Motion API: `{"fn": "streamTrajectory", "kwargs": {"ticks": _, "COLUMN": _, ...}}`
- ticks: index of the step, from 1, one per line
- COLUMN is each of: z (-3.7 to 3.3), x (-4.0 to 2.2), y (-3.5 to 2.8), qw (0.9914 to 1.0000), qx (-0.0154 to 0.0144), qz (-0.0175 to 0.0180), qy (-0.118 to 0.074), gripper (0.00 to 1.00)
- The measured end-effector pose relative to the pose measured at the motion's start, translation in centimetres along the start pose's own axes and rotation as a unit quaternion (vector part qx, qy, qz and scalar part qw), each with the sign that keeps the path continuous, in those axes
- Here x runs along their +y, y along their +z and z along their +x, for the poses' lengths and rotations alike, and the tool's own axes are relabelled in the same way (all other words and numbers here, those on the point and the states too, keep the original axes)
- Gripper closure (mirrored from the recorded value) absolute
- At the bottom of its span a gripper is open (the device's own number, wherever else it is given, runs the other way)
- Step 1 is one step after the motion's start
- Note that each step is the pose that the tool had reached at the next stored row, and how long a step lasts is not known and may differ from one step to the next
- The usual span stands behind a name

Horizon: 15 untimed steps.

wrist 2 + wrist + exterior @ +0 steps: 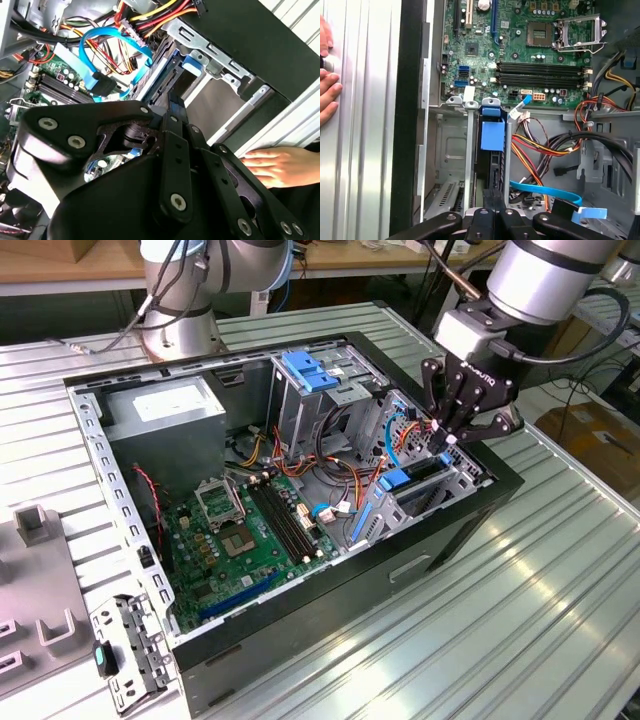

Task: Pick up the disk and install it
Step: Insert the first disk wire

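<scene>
- Open black computer case resting on a ribbed metal tabletop.
- Green motherboard lying flat inside it.
- Grey power-supply box in one corner.
- Blue latch atop a metal cage.
- Blue flat cable looping around red and yellow wires.
- Loose metal bracket just beside the case.

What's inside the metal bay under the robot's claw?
The disk stands on edge in the bay, blue rail showing. The bay's walls and the gripper cover the rest of it.
</scene>
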<state>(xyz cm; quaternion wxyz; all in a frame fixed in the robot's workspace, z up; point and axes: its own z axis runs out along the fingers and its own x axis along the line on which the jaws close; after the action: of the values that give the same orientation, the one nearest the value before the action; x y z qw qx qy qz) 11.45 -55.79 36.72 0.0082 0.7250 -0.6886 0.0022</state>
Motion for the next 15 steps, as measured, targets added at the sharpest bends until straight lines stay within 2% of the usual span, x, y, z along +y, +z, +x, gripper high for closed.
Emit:
{"fn": "streamTrajectory", "kwargs": {"ticks": 2, "z": 0.01, "x": 0.0, "y": -0.32, "qw": 1.0, "qx": 0.0, "qz": 0.0, "qy": -0.002, "gripper": 0.89}}
{"fn": "streamTrajectory", "kwargs": {"ticks": 5, "z": 0.01, "x": -0.12, "y": -0.36, "qw": 0.99999, "qx": 0.0, "qz": 0.0001, "qy": -0.004, "gripper": 0.89}}
{"fn": "streamTrajectory", "kwargs": {"ticks": 8, "z": 0.04, "x": -0.67, "y": -0.36, "qw": 0.99989, "qx": 0.0001, "qz": 0.0002, "qy": -0.015, "gripper": 0.89}}
{"fn": "streamTrajectory", "kwargs": {"ticks": 10, "z": 0.01, "x": -1.33, "y": -0.37, "qw": 0.99977, "qx": 0.0002, "qz": 0.0003, "qy": -0.021, "gripper": 0.89}}
{"fn": "streamTrajectory", "kwargs": {"ticks": 14, "z": 0.0, "x": -1.75, "y": -0.36, "qw": 0.99934, "qx": -0.0001, "qz": 0.0004, "qy": -0.036, "gripper": 0.89}}
{"fn": "streamTrajectory", "kwargs": {"ticks": 15, "z": 0.0, "x": -1.76, "y": -0.41, "qw": 0.99878, "qx": -0.0001, "qz": 0.0005, "qy": -0.049, "gripper": 0.89}}
